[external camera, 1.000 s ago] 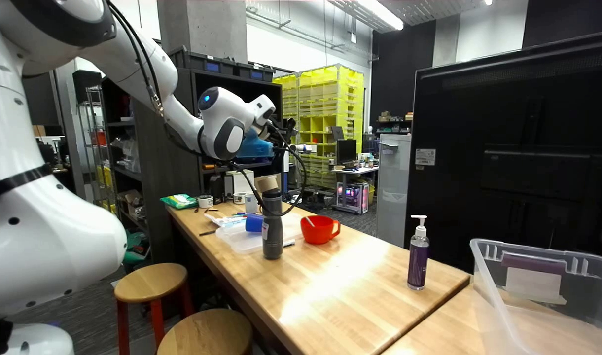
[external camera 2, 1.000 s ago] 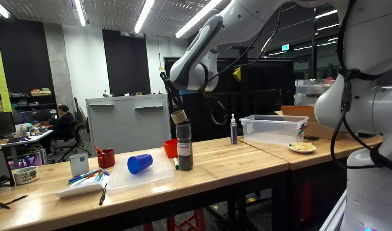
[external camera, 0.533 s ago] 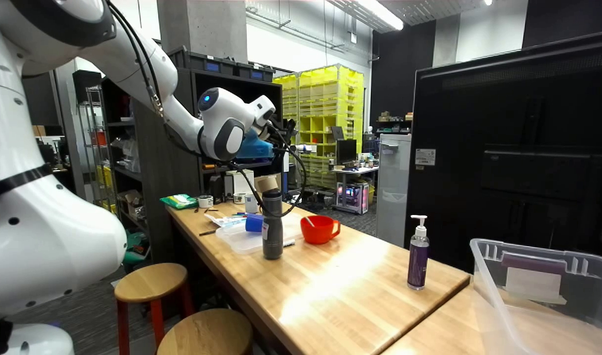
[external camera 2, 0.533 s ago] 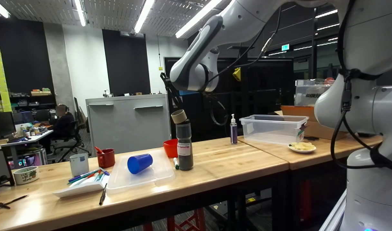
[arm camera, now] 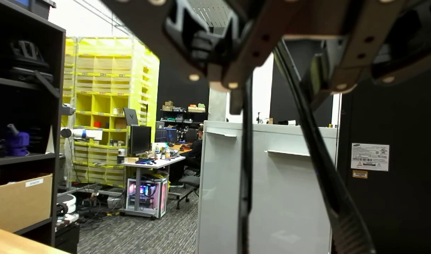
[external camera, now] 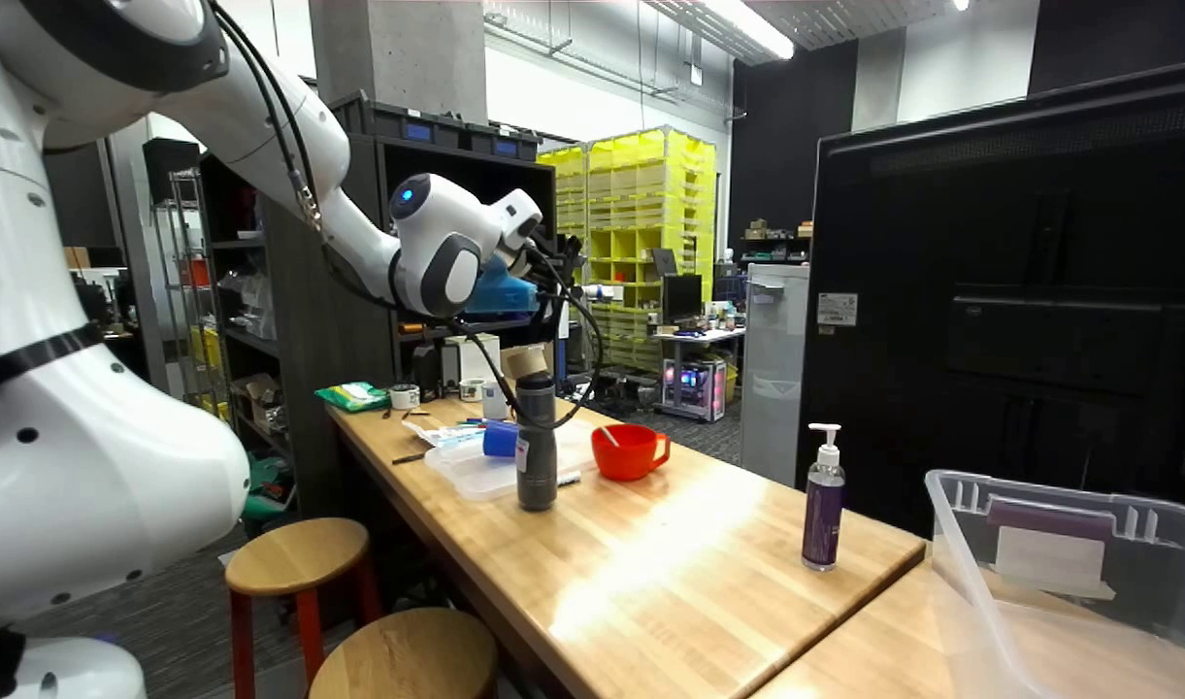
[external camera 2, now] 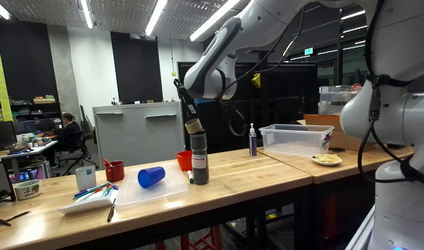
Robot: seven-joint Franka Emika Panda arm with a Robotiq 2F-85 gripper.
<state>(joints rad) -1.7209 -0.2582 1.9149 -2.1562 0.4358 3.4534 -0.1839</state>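
My gripper comes in from the top of the wrist view. Its fingers stand apart with long black tongs between them. The tongs hang down with their two arms spread; a ridged end shows at lower right. In an exterior view the tongs hang in the air, mostly behind the wrist. Their lower end is close above a tan ring, which sits tilted at the top of a grey bottle. I cannot tell whether they touch. The bottle stands upright on the wooden table. The arm hides much of the gripper.
An orange-red cup stands beside the bottle. A blue cup lies on a clear plastic lid. A dark red mug, a pump bottle, a clear bin and a plate of chips stand on the tables.
The lower ends of the tongs look slightly further apart in the exterior views. The arm has hardly moved. The bottle, tan ring and cups stay in place.
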